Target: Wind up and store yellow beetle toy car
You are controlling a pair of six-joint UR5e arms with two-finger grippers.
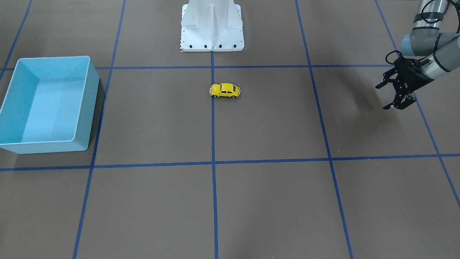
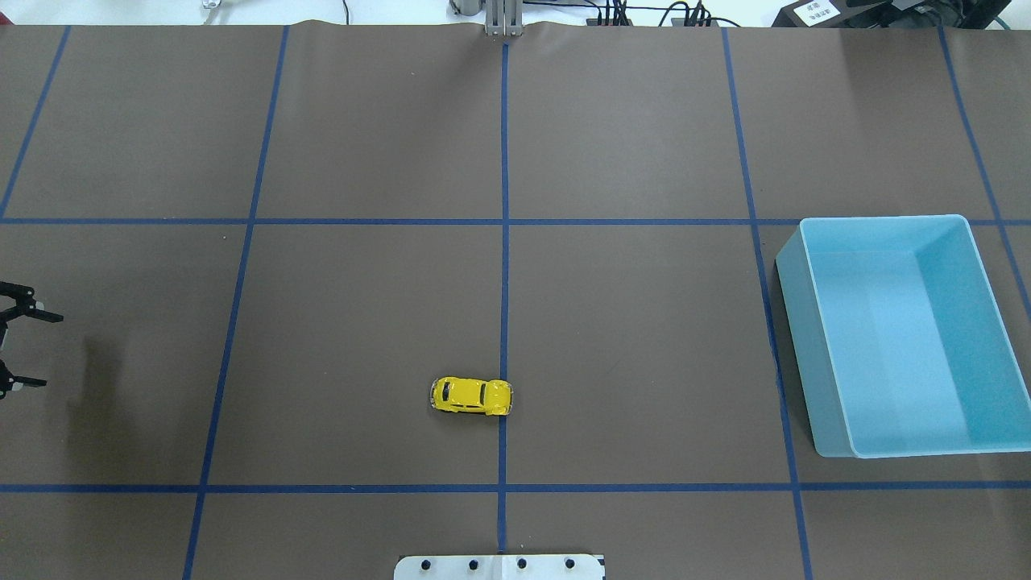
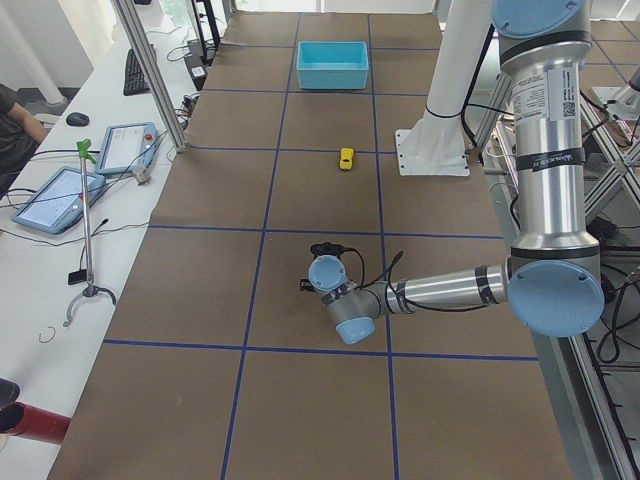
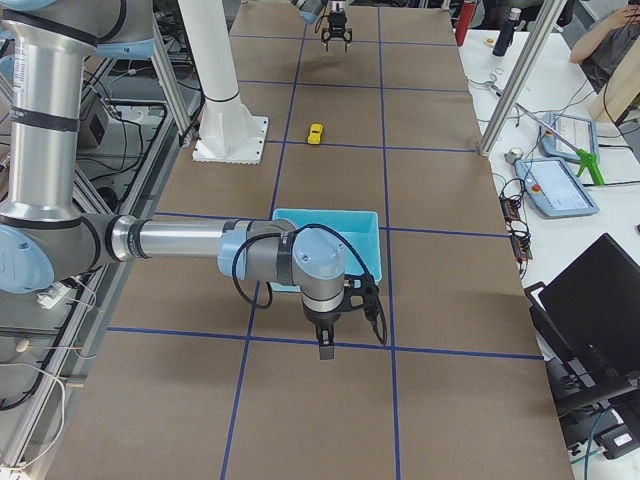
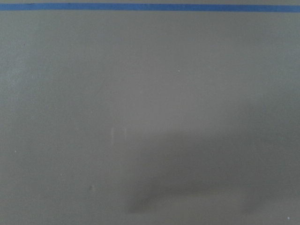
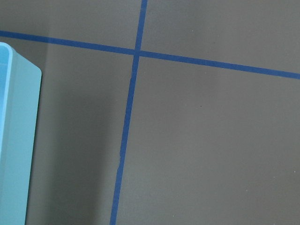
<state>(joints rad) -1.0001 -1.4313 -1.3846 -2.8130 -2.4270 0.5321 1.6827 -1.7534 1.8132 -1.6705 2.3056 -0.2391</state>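
The yellow beetle toy car [image 1: 225, 90] stands on its wheels on the brown mat near the centre line, close to the robot's base; it also shows in the overhead view [image 2: 471, 395]. My left gripper [image 1: 382, 97] is open and empty, hovering far off to the car's side, at the overhead view's left edge [image 2: 47, 350]. The light blue bin [image 1: 86, 108] stands empty on the other side [image 2: 793, 338]. My right gripper [image 4: 325, 348] shows only in the exterior right view, low over the mat beside the bin; I cannot tell whether it is open or shut.
The white robot base [image 1: 212, 32] stands behind the car. Blue tape lines [image 1: 212, 144] divide the mat into squares. The right wrist view shows the bin's corner [image 6: 18, 140] and a tape crossing. Side benches hold tablets and tools.
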